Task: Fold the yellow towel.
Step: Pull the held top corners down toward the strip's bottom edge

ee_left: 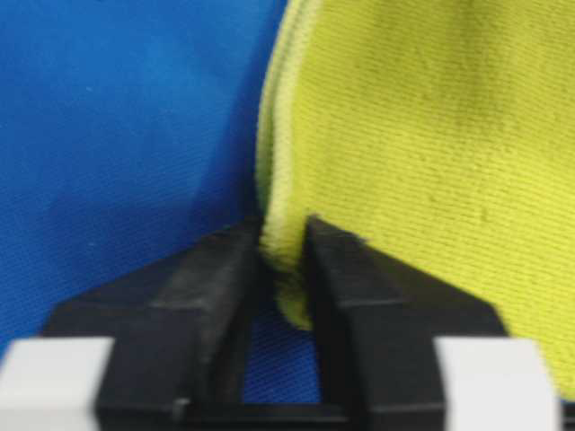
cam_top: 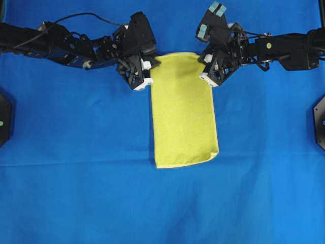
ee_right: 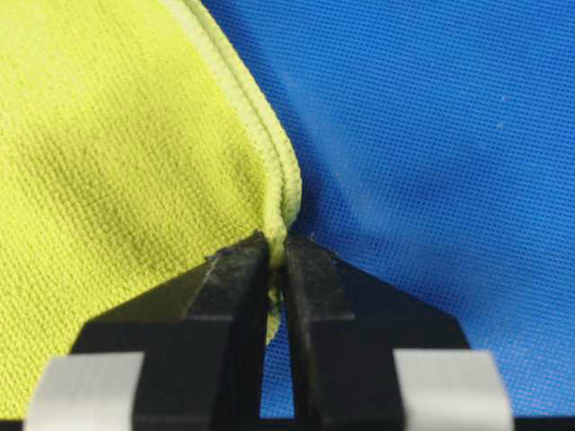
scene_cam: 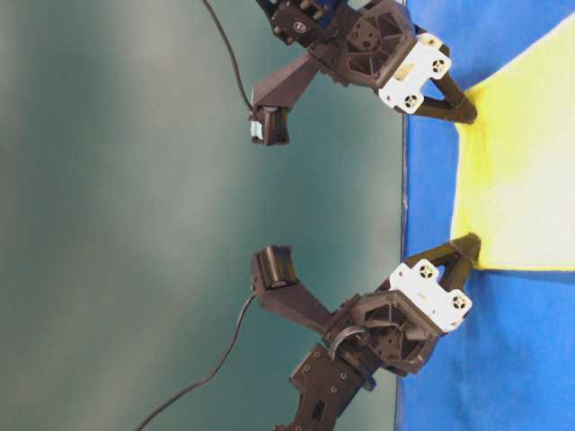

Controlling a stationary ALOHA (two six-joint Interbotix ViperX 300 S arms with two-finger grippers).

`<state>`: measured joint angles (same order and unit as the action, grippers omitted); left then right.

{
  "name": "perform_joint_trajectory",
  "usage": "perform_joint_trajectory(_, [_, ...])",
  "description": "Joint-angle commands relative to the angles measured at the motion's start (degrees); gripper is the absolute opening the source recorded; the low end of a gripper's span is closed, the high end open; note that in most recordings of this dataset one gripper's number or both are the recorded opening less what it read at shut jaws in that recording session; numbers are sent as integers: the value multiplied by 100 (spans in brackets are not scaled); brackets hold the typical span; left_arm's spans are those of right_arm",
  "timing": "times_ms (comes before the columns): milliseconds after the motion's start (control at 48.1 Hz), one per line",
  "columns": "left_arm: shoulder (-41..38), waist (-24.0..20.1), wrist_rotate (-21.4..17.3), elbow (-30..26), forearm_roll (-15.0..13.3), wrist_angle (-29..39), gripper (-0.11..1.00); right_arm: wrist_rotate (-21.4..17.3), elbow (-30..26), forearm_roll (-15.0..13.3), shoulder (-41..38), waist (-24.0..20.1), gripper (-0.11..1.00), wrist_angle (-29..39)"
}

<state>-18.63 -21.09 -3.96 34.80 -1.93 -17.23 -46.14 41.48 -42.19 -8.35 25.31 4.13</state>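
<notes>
The yellow towel (cam_top: pixel 184 112) lies on the blue cloth as a tall folded strip, its far edge between the two arms. My left gripper (cam_top: pixel 151 76) is shut on the towel's far left corner; in the left wrist view the doubled hem (ee_left: pixel 280 242) is pinched between the black fingers (ee_left: pixel 207 296). At the far right corner my right gripper (cam_top: pixel 201 72) is shut on the towel; the right wrist view shows its hem (ee_right: pixel 277 235) squeezed between the fingertips (ee_right: pixel 310 269). From table level, both grippers (scene_cam: pixel 469 114) (scene_cam: pixel 471 242) hold the yellow towel (scene_cam: pixel 521 180) by its corners.
The blue cloth (cam_top: pixel 76 178) covers the whole table. Black mounts stand at the left edge (cam_top: pixel 4 119) and the right edge (cam_top: pixel 320 122). A teal wall (scene_cam: pixel 117 215) lies behind the arms in the table-level view.
</notes>
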Motion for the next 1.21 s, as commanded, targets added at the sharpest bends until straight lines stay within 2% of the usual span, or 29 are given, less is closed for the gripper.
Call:
perform_joint_trajectory(0, [70,-9,-9,-70,18,-9,14,9,-18,0,79,26,5,-9])
perform_joint_trajectory(83, [70,-9,-18,-70,18,-9,8,-9,-18,0,88,18,5,-9])
perform_joint_trajectory(291, [114,-53,-70,-141,26,0,8,-44,-44,9,132,35,5,88])
perform_joint_trajectory(541, [281,-272,-615,-360,18,114,8,-53,-70,0,457,211,5,475])
perform_joint_trajectory(852, [299,-650,-879,-615,18,246,8,-44,-88,-18,738,510,5,519])
perform_joint_trajectory(998, [466,-580,-888,-615,18,255,8,-44,-62,-9,853,510,5,519])
perform_joint_trajectory(1185, [932,-352,-940,-457,26,466,8,-53,9,9,1441,360,5,782])
